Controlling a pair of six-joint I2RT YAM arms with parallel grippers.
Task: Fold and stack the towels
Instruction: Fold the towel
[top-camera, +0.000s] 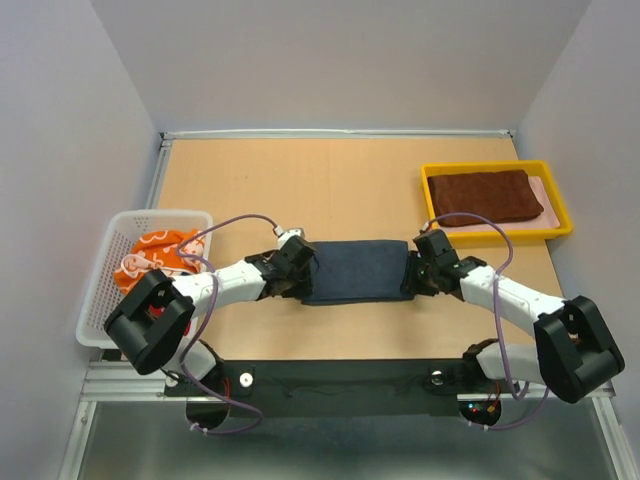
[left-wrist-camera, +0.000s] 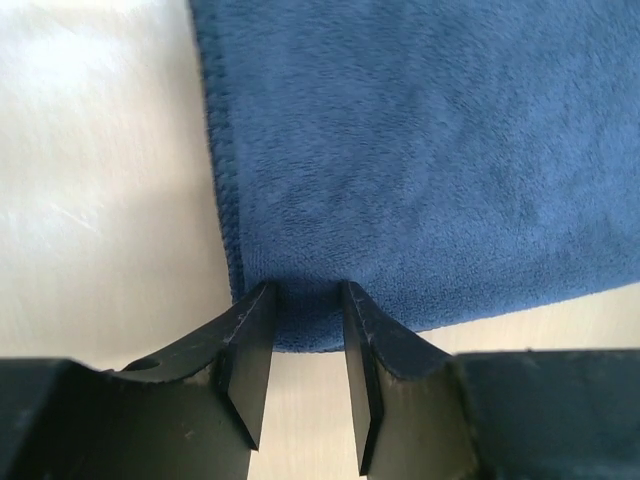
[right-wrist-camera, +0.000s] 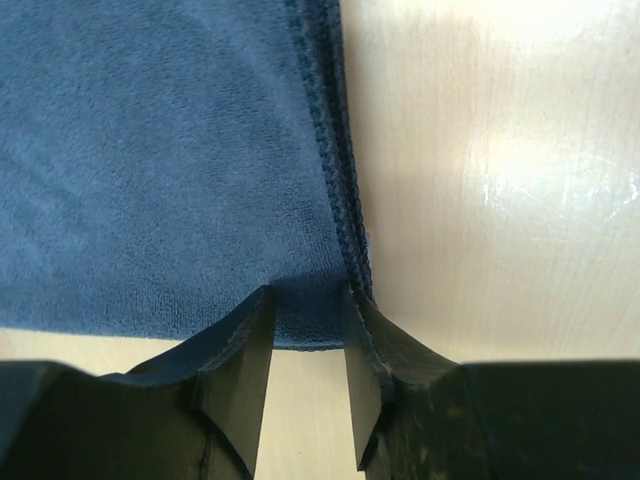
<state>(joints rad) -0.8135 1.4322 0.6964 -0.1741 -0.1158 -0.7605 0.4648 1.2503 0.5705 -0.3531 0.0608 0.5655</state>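
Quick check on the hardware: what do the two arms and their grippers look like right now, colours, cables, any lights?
Both arms have white links with bulky black joint housings. A thin purple cable loops along each. The left gripper and right gripper are black; the wrist views show flat, angular black fingers with scuffed edges. Small red lights glow near the bases. No markings are legible.

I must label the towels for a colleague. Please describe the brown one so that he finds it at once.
Look at the wooden table, far right corner, where a shallow yellow plastic tray sits. The folded reddish-brown towel lies flat inside it, on top of a pink cloth; the dark navy towel lies mid-table.
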